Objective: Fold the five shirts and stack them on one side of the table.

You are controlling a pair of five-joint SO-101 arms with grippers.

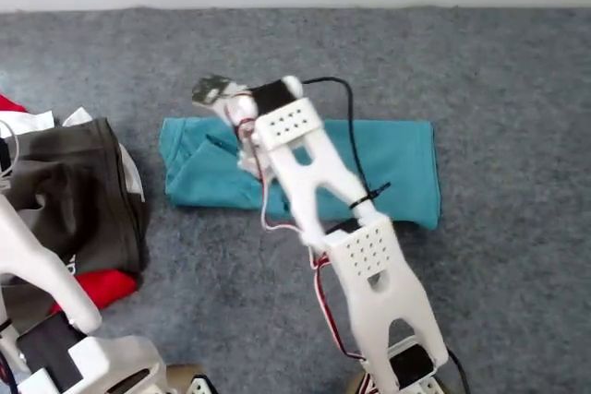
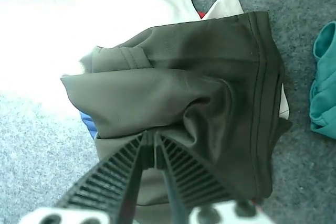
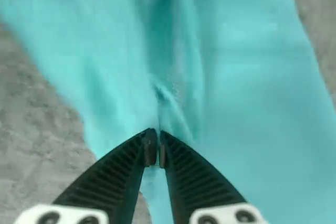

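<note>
Clenched tight, the right claw (image 3: 152, 149) pinches a raised crease of the teal cotton shirt (image 3: 236, 51), with the grey carpet-like worktop (image 3: 31, 129) beside it; from the left wrist, the left claw (image 2: 154, 140) is shut and empty above the dark olive shirt (image 2: 199, 56), which lies atop white cloth (image 2: 131, 3); from above, the teal shirt lies folded in a rectangle mid-worktop under the right arm (image 1: 305, 173), near but apart from the olive shirt at the worktop's left edge, red cloth (image 1: 103, 288) showing beneath.

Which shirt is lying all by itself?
The teal shirt, alone mid-table at the right gripper. The dark shirt, white shirt and red shirt are heaped together at the side.
</note>
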